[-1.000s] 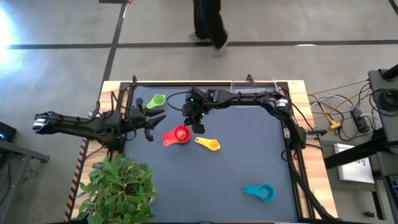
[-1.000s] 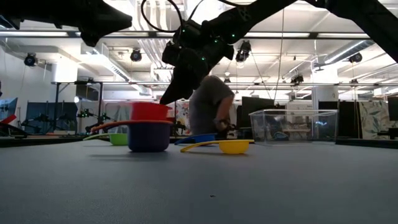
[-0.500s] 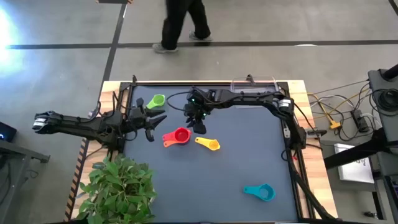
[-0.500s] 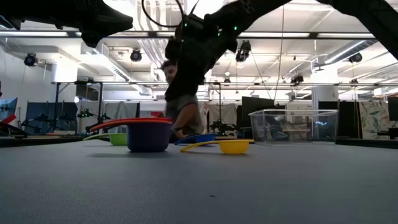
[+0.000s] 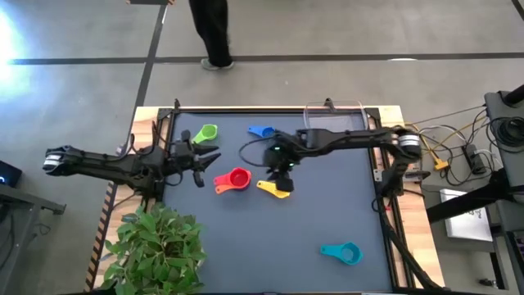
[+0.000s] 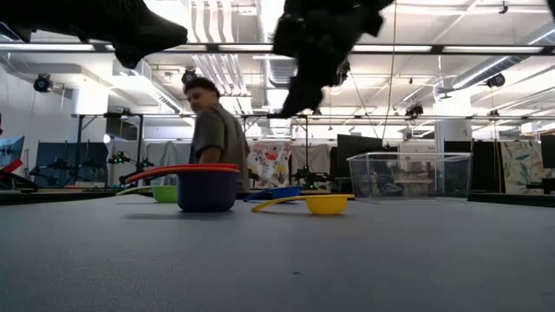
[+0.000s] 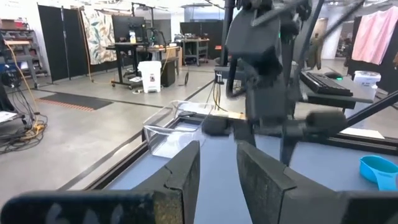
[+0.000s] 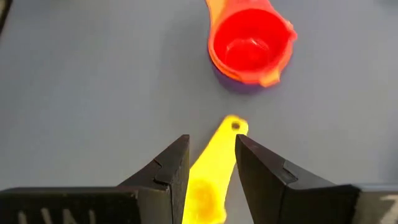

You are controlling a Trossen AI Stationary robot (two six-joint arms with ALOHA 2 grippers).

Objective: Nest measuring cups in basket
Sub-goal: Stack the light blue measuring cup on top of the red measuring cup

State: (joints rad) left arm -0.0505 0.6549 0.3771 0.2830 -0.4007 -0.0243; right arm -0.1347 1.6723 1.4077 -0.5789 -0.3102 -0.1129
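On the high view, the left hand [image 5: 199, 161] waits at the tabletop's [image 5: 327, 213] 9 o'clock edge, fingers [image 7: 186, 171] apart and holding nothing. A potted plant [image 5: 160, 246] sits at 7 o'clock. The green cup [image 5: 206, 132] lies at about 11 o'clock, just beyond the left hand. Toward the middle sits the nested stack [image 5: 235, 179], red cup [image 8: 252, 51] on top inside an orange one, with a purple cup [image 6: 207, 191] at the bottom in the low view. The blue cup [image 5: 262, 131] lies near 12 o'clock, apart from the others. The right hand [image 5: 282, 172] hangs above the yellow cup [image 5: 275, 189], which lies flat just right of the stack. In the right wrist view its fingers [image 8: 171, 168] stand apart on either side of the yellow handle, not closed on it. The basket [image 5: 334, 116] sits at 1 o'clock on the far edge; nothing shows inside it. The teal cup [image 5: 344, 253] lies alone at 5 o'clock. A person [image 5: 211, 33] walks on the floor beyond the tabletop.
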